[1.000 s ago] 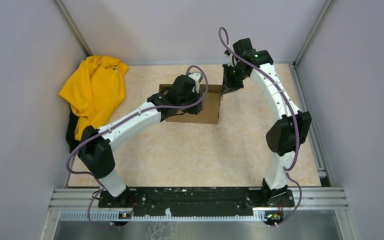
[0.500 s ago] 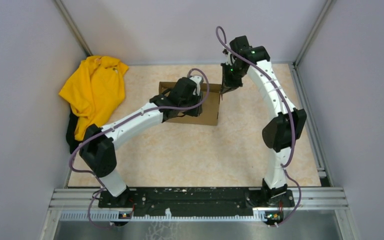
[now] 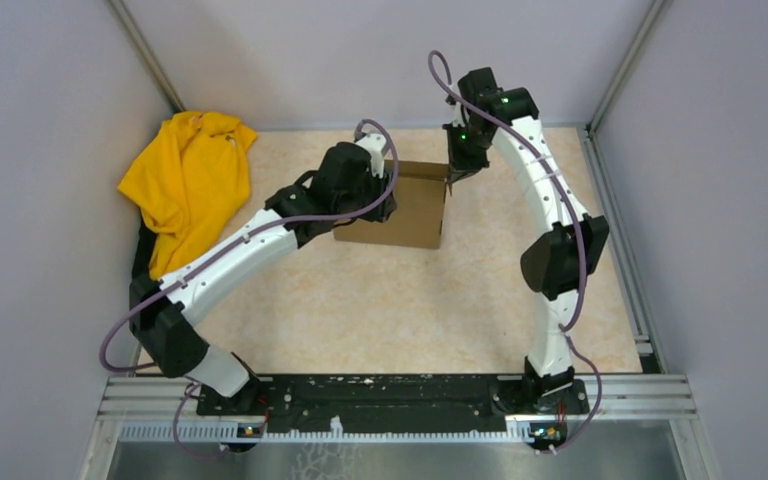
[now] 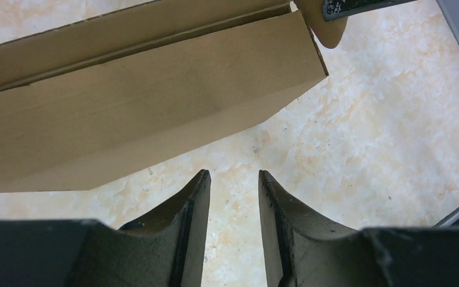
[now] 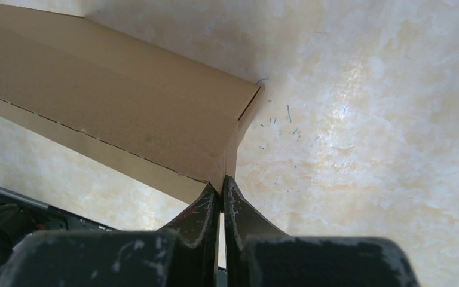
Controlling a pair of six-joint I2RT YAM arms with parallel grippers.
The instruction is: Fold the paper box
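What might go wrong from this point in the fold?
1. The right end effector pinches only a thin corner edge of the paper box; it may slip or tear.
2. The left end effector is open and off the box, which could slide on the table when pulled.

Top external: your fixed view, mounted high behind both arm bases (image 3: pixel 230 385), angled down and forward over the whole beige marbled tabletop (image 3: pixel 380 300). Left wrist: you look close past the left gripper (image 4: pixel 233 174) onto the plain brown corrugated cardboard box (image 4: pixel 137 101). Right wrist: nearer still, past the right gripper (image 5: pixel 222 182) at one box corner. Shared by all three: that box and tabletop.
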